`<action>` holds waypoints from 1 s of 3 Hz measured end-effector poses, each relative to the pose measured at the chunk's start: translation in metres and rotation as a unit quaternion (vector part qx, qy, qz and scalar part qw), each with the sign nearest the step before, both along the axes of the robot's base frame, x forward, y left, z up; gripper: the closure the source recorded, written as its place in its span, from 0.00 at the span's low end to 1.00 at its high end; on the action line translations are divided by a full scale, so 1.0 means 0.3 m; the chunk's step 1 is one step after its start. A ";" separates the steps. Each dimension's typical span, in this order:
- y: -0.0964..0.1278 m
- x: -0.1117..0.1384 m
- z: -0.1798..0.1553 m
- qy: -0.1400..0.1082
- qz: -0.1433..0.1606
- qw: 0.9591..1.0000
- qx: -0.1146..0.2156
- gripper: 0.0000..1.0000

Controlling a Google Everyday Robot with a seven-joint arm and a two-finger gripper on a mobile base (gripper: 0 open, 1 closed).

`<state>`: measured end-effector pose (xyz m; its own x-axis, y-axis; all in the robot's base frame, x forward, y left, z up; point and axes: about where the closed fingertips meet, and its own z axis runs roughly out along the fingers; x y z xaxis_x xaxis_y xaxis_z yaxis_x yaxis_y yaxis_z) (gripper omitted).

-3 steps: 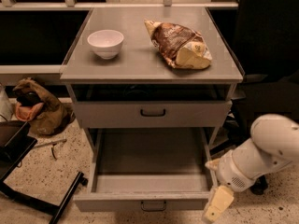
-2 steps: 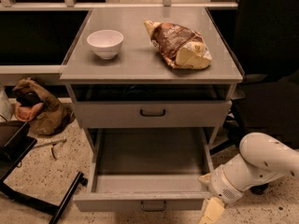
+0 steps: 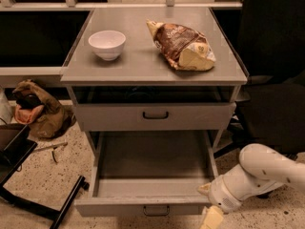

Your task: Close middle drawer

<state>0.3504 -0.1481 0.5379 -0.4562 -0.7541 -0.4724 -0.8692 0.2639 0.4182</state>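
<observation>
The middle drawer (image 3: 152, 185) of the grey cabinet is pulled far out toward me. Its plain grey inside is empty, and its flat front (image 3: 109, 208) with a small dark bar handle (image 3: 156, 210) is at the bottom of the camera view. My gripper (image 3: 211, 218) is at the bottom edge, just right of the drawer front's right corner, partly cut off by the frame. My white arm (image 3: 257, 173) reaches in from the right. The drawer above (image 3: 119, 117) stands nearly closed.
A white bowl (image 3: 107, 44) and a brown snack bag (image 3: 183, 46) lie on the cabinet top (image 3: 143, 66). A brown bag (image 3: 35, 109) sits on the floor at the left, by a black frame (image 3: 47, 209). A dark chair (image 3: 276, 109) stands to the right.
My arm and gripper have moved left and down, closer to the right corner of the open drawer's front. The drawer has not moved.
</observation>
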 end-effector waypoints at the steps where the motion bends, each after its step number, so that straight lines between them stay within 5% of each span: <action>1: 0.054 -0.016 -0.171 0.032 -0.001 0.999 0.042 0.00; 3: 0.024 -0.078 -0.169 0.038 -0.013 0.998 0.040 0.00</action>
